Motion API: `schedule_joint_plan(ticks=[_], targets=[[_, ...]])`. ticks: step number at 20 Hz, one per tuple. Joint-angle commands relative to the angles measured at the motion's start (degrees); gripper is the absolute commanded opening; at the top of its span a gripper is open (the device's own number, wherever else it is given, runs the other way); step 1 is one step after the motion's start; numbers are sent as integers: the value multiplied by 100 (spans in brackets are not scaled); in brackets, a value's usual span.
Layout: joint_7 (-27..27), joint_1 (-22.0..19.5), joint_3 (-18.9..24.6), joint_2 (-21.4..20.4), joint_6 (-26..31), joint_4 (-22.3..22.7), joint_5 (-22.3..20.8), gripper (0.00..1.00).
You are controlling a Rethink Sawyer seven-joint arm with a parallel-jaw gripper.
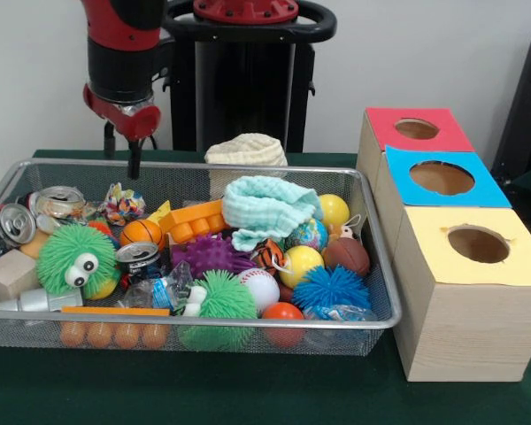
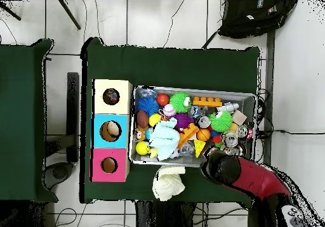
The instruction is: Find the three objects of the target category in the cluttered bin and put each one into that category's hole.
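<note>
The silver wire mesh bin (image 1: 195, 165) sits on the green table, packed with clutter; it also shows in the overhead view (image 2: 190, 89). Inside are a mint cloth (image 1: 265, 208), an orange basketball (image 1: 143, 233), a yellow ball (image 1: 301, 261), a baseball (image 1: 259, 288), a blue spiky ball (image 1: 330, 288), green fuzzy toys (image 1: 75, 258), cans (image 1: 16, 223) and a wooden block (image 1: 9, 274). The yellow-surround hole (image 1: 478, 244) tops the nearest wooden box, right of the bin; in the overhead view (image 2: 111, 96) something dark lies inside it. My gripper (image 1: 134, 161) hangs just above the bin's far left corner, holding nothing I can see.
The blue-surround hole (image 1: 442, 178) and red-surround hole (image 1: 416, 129) stand behind the yellow one. A cream cloth (image 1: 246, 149) lies on the table behind the bin. The red arm (image 2: 244, 175) reaches over the bin's edge. A black bag (image 2: 254, 15) lies on the floor.
</note>
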Motion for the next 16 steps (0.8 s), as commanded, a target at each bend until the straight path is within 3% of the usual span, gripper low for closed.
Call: schedule_joint_plan(ticks=[1, 5, 9, 16], targets=[[-16, -200, 201, 616, -300, -861, -360, 100], [169, -76, 173, 777, -525, -994, -379, 100], [173, -118, 293, 672, -527, -897, -362, 100], [15, -375, 612, 392, -225, -452, -235, 100]])
